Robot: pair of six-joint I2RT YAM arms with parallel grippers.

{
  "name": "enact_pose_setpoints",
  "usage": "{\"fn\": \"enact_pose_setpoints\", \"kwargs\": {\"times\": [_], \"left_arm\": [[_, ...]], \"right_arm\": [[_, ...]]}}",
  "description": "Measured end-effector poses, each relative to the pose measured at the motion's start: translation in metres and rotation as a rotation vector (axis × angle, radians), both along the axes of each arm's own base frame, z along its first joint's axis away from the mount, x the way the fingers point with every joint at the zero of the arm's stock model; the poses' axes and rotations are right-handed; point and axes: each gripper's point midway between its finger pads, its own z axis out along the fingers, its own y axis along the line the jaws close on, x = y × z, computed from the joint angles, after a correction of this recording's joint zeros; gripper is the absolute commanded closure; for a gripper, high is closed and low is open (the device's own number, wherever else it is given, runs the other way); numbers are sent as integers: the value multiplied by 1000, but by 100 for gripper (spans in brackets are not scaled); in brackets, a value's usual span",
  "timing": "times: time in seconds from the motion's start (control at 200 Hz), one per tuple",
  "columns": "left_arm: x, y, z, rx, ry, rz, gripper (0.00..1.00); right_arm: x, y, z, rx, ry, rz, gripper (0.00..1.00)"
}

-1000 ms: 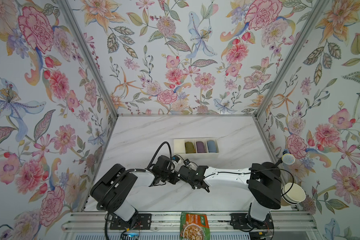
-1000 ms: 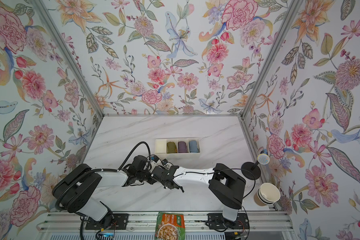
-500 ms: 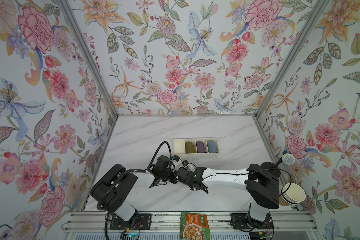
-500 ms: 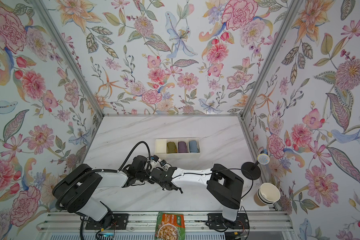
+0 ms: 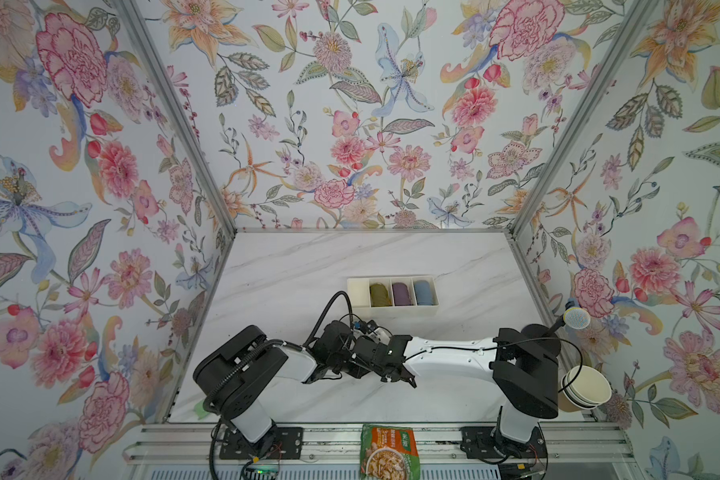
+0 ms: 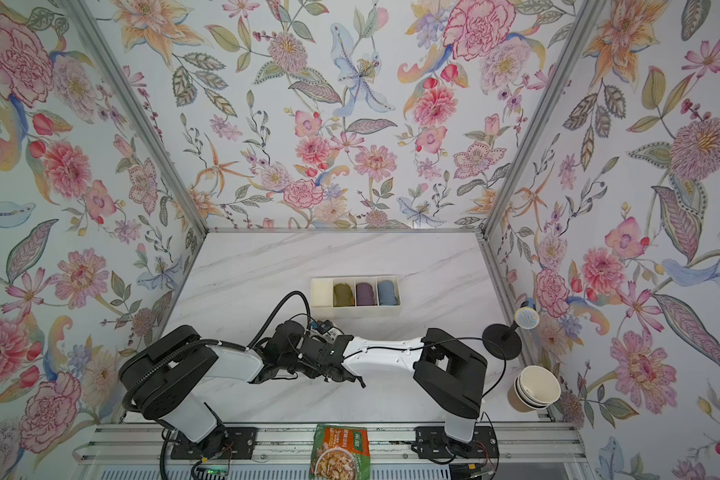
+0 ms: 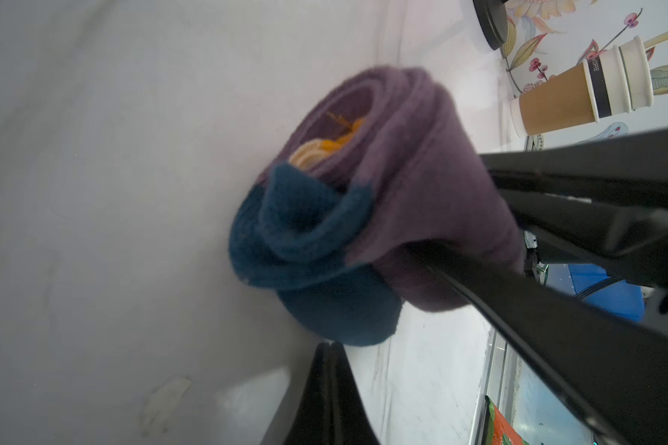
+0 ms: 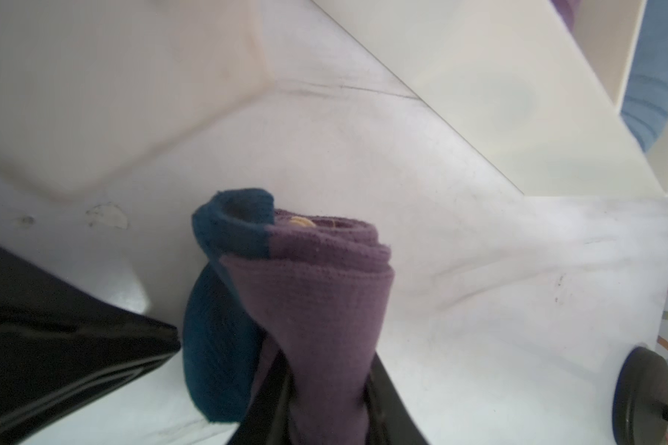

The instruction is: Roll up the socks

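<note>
Your right fingers pinch the rolled socks on the tabletop, about 7 o'clock from the tray. Your left fingers are pressed together, gripping nothing, tips just beside the roll's navy end.

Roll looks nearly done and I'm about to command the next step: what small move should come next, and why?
Probably open the left gripper and pinch the navy toe end to tuck it in. The right gripper is clamped on the socks, wound into a roll, but that end hangs loose, and the left gripper sits shut and empty right beside it.
</note>
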Motion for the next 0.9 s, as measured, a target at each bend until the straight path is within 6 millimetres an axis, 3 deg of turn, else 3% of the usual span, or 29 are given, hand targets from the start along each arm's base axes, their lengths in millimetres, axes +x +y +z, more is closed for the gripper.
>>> {"fn": "enact_pose_setpoints", "kwargs": {"times": [0.35,0.615,0.901], "left_arm": [[3,-10,0,-28,-7,0,95],[6,-13,-1,-29,-8,0,95],[10,-16,-1,-32,-16,-3,95]], "right_arm": [[-3,4,1,3,-7,15,71],[-6,5,0,4,-8,20,55],[-14,10,-1,74,13,54,52]]}}
